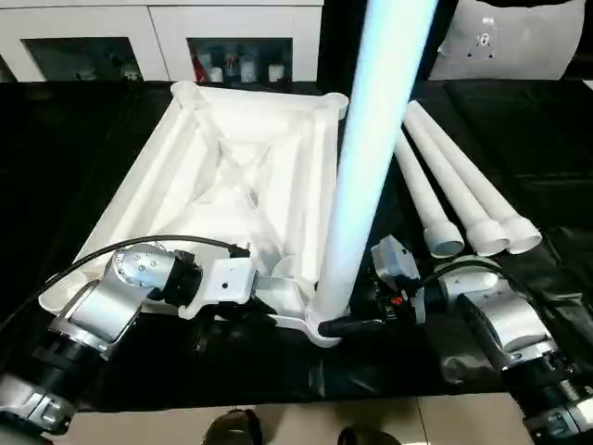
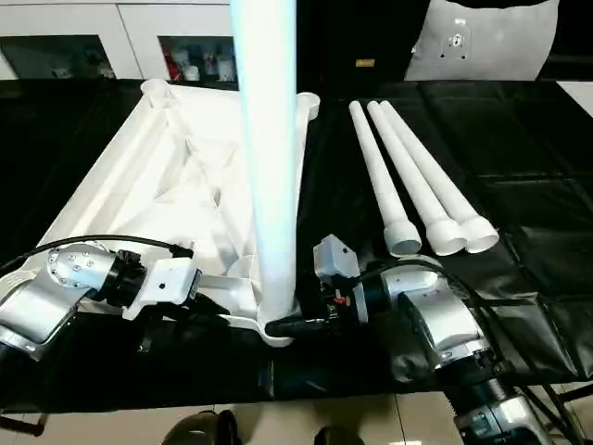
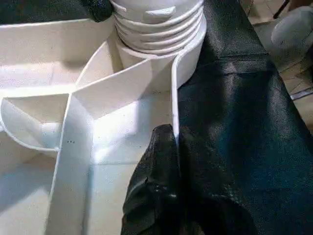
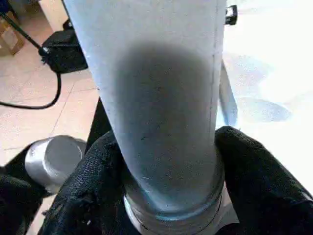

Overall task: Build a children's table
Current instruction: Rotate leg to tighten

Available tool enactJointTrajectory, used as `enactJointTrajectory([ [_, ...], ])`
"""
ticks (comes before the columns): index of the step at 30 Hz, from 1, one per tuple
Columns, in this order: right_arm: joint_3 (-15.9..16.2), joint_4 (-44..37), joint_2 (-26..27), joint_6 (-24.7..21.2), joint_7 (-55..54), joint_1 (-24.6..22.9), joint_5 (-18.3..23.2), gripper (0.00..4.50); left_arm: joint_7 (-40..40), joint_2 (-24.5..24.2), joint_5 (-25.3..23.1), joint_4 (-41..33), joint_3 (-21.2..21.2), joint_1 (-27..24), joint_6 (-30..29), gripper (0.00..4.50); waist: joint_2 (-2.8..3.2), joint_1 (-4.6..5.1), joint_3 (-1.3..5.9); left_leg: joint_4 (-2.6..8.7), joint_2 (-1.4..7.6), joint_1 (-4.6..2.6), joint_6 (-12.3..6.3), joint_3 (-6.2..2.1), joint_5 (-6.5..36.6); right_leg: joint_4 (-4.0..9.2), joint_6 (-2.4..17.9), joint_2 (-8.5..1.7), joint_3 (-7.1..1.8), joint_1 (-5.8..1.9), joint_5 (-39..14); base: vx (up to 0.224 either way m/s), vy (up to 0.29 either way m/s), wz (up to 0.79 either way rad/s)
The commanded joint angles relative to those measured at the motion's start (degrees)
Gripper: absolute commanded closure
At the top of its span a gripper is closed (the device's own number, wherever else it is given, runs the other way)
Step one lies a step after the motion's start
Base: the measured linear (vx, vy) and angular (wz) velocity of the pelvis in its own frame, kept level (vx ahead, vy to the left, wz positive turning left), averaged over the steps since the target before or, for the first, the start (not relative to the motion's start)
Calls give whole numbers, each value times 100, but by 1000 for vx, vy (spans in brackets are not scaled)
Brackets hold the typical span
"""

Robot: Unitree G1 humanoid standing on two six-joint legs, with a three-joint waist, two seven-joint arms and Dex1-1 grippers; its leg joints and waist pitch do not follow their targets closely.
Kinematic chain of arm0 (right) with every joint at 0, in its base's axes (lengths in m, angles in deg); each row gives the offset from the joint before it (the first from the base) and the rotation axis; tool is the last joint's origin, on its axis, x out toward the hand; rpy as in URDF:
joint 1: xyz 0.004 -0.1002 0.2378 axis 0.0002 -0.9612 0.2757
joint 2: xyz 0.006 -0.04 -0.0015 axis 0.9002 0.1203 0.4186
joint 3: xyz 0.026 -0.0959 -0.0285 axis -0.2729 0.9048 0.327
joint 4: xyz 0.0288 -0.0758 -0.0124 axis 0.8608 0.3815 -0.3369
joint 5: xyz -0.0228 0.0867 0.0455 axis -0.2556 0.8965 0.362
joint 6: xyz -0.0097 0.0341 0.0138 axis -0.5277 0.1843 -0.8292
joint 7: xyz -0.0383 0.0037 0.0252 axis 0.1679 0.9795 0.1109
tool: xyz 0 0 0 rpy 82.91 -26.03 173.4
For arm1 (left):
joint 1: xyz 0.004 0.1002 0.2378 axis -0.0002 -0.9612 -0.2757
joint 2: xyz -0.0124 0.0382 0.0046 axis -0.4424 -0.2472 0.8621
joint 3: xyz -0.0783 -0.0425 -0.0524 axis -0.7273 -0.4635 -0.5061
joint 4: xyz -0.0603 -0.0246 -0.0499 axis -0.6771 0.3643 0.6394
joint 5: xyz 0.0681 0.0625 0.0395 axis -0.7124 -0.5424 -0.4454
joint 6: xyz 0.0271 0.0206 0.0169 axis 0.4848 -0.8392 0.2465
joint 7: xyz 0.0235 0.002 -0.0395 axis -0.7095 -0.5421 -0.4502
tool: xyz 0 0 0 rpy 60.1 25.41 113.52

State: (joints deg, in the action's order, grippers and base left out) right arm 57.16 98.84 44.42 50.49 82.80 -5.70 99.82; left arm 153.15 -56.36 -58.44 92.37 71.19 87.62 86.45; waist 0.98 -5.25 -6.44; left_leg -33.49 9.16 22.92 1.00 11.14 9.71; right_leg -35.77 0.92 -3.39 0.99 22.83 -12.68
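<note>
One smooth white tube leg stands upright in the near corner socket of the ribbed plastic table top, which lies upside down on my black-covered tabletop. My right pincer clasps its ringed base. Three more legs lie side by side near the tabletop's right edge, and my left pincer is pressed together on the top's thin near rim.

One leg stands in the tabletop's near-right socket; three legs lie right.

White table top underside up, one tube leg upright in near corner socket, three legs flat beside.
</note>
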Motion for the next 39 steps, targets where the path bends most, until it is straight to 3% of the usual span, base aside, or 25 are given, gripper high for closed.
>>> enactJointTrajectory([
  [1, -19, -40, 398, -205, -837, -158, -27, 189, -591, 253, -60, -254, 5, -155, -675, 450, 50, 18, 303, 462, 459, -185, -237, -193, 1315, 424, 1591, -517, -239, -151, -666, 0, 0, 0],
  [3, -91, -16, 667, -226, -1406, -257, -151, 189, -1011, 494, 44, -590, -134, -249, -1212, 450, 38, 67, 240, 516, 440, -193, 8, -225, 1808, 510, 1390, -538, -260, -129, -1671, 0, 0, 0],
  [4, -98, -17, 698, -232, -1468, -269, -162, 189, -1063, 527, 51, -631, -149, -260, -1275, 450, 31, 91, 234, 536, 444, -180, 76, -241, 1877, 510, 1318, -546, -258, -147, -1880, 0, 0, 0],
  [6, -180, -16, 1095, -335, -2199, -398, -264, 191, -1746, 960, 28, -1084, -293, -382, -1971, 450, 14, 172, 192, 573, 442, -219, 275, -272, 2291, 579, 1061, -552, -275, -79, -2657, 0, 0, 0],
  [8, -219, 23, 1336, -345, -2626, -437, -362, 191, -2157, 1270, -52, -1299, -343, -435, -2354, 450, -10, 237, 179, 588, 430, -204, 307, -302, 2332, 621, 907, -563, -276, -80, -2901, 0, 0, 0],
  [10, -283, 61, 1574, -388, -3041, -456, -475, 191, -2565, 1601, -144, -1493, -389, -470, -2741, 450, -5, 261, 206, 604, 419, -188, 258, -298, 2148, 638, 838, -543, -264, -100, -2683, 0, 0, 0],
  [13, -454, 207, 2091, -475, -3969, -406, -653, 191, -3558, 2447, -499, -1633, -455, -417, -3324, 450, -31, 283, 191, 579, 427, -243, 196, -239, 2089, 678, 918, -503, -300, -27, -2327, 0, 0, 0],
  [16, -563, 204, 2384, -579, -4516, -371, -678, 191, -4157, 2961, -622, -1596, -473, -304, -3499, 450, -51, 264, 206, 581, 413, -202, 86, -242, 1843, 669, 860, -489, -293, -65, -2070, 0, 0, 0],
  [18, -687, 131, 2536, -512, -5010, -395, -801, 191, -4410, 3138, -710, -1656, -405, -223, -3579, 450, -41, 241, 248, 552, 399, -193, -16, -215, 1548, 631, 859, -473, -293, -92, -1509, 0, 0, 0],
  [19, -716, 123, 2539, -448, -5086, -404, -833, 191, -4409, 3122, -735, -1670, -373, -206, -3565, 450, -44, 235, 254, 543, 395, -186, -49, -208, 1458, 624, 875, -465, -292, -92, -1337, 0, 0, 0],
  [20, -716, 123, 2539, -448, -5086, -404, -833, 157, -4409, 3122, -735, -1670, -373, -206, -3565, 450, -52, 218, 276, 525, 387, -178, -133, -203, 1270, 592, 901, -450, -279, -116, -1001, 55, -21, 3],
  [24, -890, 118, 2375, -183, -5006, -484, -900, 113, -4207, 2858, -840, -1729, -335, -259, -3567, 450, -17, 165, 329, 443, 374, -143, -455, -175, 548, 468, 1135, -441, -249, -186, 382, 27, -12, 2],
  [26, -911, 82, 2227, -77, -4893, -515, -917, 88, -4046, 2665, -853, -1727, -353, -313, -3537, 450, -14, 163, 331, 434, 374, -129, -520, -179, 459, 442, 1217, -442, -234, -215, 601, 0, 0, 0],
  [35, -782, -432, 1192, 361, -3266, -736, -529, 12, -2999, 1663, -535, -1693, -359, -542, -2868, 450, -12, 176, 284, 479, 408, -166, -411, -187, 1007, 519, 1254, -448, -228, -212, -341, 0, 0, 0],
  [39, -881, -580, 679, 207, -2336, -689, -79, 4, -2284, 1144, -368, -1643, -292, -594, -2286, 450, -1, 152, 293, 460, 414, -188, -510, -179, 923, 498, 1297, -446, -234, -200, -164, 0, 0, 0],
])
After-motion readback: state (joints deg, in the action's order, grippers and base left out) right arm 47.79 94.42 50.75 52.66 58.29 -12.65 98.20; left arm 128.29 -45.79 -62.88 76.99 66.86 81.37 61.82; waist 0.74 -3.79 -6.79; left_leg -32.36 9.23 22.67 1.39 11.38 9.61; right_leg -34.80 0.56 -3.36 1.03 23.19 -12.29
